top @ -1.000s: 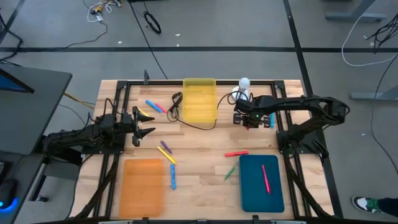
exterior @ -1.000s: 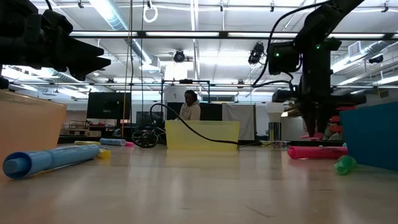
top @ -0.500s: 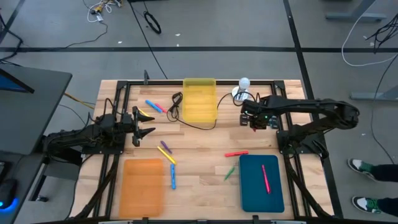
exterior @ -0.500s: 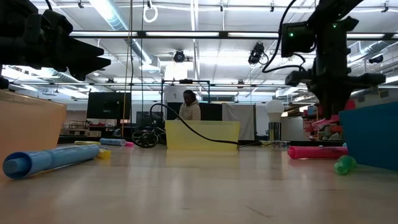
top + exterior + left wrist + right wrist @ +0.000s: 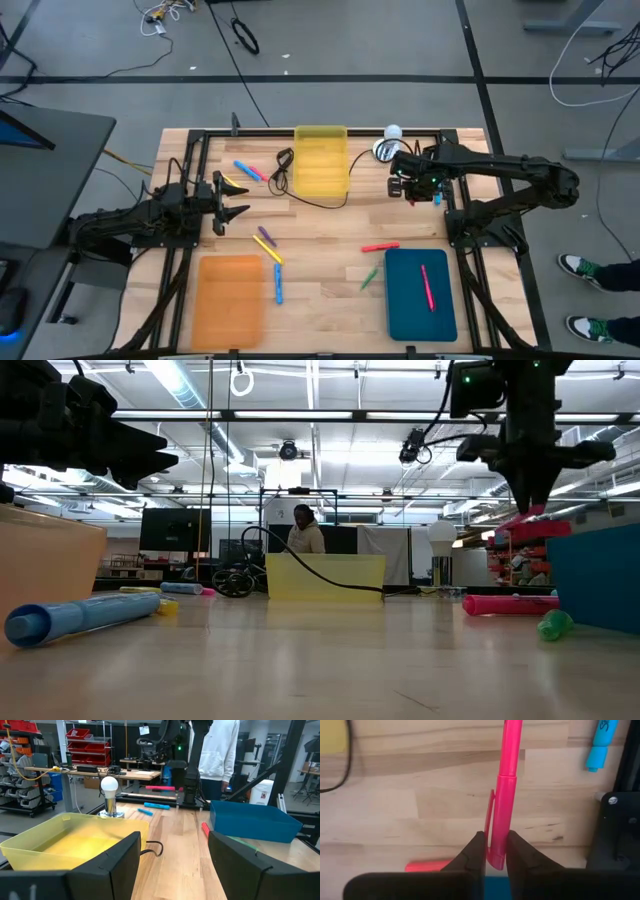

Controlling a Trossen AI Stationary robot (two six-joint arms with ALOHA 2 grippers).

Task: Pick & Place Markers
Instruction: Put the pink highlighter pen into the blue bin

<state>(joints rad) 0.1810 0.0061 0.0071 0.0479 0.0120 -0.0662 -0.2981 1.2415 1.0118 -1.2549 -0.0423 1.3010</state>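
Wooden planks made up the table, seen from above with a workshop floor around it. Nearest, at six o'clock, lay the orange tray and the teal tray, which held one pink marker. Between them lay a blue marker, a yellow marker, a purple marker, a green marker and another pink marker.

At nine o'clock the left gripper hung idle, its fingers apart on nothing. At two o'clock the right gripper was raised over the wood, its fingers pinched on a pink marker. Farthest, at twelve o'clock, sat the yellow tray with a black cable running beside it.
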